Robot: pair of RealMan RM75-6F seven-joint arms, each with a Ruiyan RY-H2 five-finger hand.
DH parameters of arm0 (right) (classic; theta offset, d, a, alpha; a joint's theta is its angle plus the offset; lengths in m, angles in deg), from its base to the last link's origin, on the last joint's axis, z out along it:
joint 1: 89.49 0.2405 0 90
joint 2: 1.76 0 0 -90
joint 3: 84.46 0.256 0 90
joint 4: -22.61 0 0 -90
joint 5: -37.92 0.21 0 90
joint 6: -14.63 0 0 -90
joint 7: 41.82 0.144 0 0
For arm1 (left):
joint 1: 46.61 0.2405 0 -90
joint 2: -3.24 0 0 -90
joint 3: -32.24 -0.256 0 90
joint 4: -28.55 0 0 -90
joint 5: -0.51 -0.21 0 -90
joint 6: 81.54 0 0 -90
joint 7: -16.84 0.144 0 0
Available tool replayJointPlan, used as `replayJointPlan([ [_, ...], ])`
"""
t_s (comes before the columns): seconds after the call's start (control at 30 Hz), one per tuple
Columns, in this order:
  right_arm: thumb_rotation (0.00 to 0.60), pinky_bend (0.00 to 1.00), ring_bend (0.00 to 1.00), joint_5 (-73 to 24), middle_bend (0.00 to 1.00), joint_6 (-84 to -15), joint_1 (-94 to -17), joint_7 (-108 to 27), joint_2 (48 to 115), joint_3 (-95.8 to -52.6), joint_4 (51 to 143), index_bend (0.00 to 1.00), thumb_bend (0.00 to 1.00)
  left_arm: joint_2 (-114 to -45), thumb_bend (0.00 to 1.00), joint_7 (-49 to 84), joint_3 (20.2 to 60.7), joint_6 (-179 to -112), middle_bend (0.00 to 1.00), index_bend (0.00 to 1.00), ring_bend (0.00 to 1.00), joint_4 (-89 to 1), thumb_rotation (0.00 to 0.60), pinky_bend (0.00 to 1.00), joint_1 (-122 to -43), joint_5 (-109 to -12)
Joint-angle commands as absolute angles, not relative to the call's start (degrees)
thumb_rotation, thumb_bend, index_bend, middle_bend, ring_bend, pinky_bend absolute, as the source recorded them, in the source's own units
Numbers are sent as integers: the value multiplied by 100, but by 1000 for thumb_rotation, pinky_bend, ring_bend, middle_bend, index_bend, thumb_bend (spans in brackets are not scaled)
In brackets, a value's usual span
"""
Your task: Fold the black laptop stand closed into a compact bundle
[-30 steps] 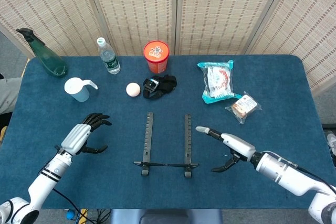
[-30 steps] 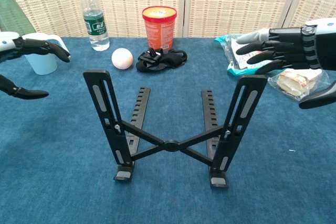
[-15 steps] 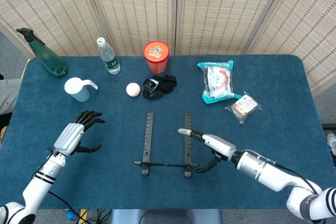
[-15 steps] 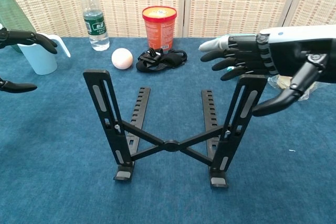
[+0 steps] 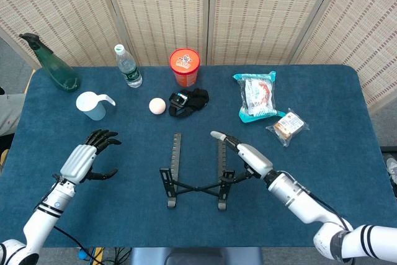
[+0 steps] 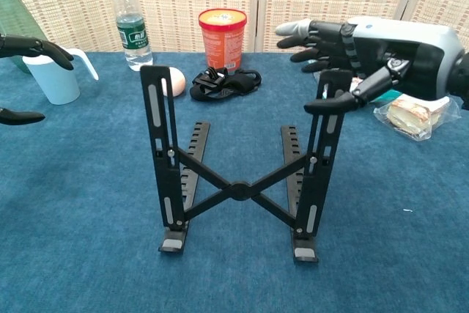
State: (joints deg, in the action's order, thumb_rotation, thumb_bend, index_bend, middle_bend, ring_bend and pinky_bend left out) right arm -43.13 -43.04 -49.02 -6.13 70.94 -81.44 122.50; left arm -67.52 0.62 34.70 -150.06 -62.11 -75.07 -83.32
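Note:
The black laptop stand (image 5: 177, 159) stands in the middle of the blue table, its two uprights raised steeply and joined by a crossed brace (image 6: 238, 190). My right hand (image 5: 245, 155) is at the top of the stand's right upright. In the chest view my right hand (image 6: 352, 49) has its thumb across the front of that upright while its fingers stretch out behind it. My left hand (image 5: 80, 161) hovers well to the left of the stand, fingers apart and holding nothing. In the chest view, only the tips of my left hand (image 6: 29, 43) show at the left edge.
Along the back stand a green spray bottle (image 5: 53, 66), a water bottle (image 5: 127, 66) and an orange tub (image 5: 185, 66). A white cup (image 5: 93, 105), a white ball (image 5: 157, 105) and a black strap bundle (image 5: 189, 100) lie nearer. Two snack packets (image 5: 257, 96) sit right.
My right hand moved left onto the right upright and straddled its top. The uprights swung up steeper and closer together. My left hand drifted slightly left.

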Motion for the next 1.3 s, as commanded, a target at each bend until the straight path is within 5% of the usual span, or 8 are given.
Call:
replayJointPlan([
  [0.03,600,0,0,-3829,33,-4709,-5153,-1424,7345,-7846,12196,0,145,-6734,187,82,3494,-14990,116,234,61,-6206,600,1,-7509,-8336],
  [0.27,600,0,0,-4215,13,-5151,-5369,-1758,7054,-7723,12333,0,145,-6664,187,360,3583,-14738,116,234,61,-6109,600,1,-7653,-8305],
  [0.67,600,0,0,-5862,13,-5086,-5311,-3201,6556,-8290,12132,0,82,-7121,187,1046,3742,-13627,102,188,61,-5284,600,1,-8514,-8375],
  [1.3,600,0,0,-6448,0,-5417,-5709,-4834,7566,-8649,11109,0,0,-8800,187,778,3796,-12679,17,17,7,-3371,600,1,-9620,-8554],
])
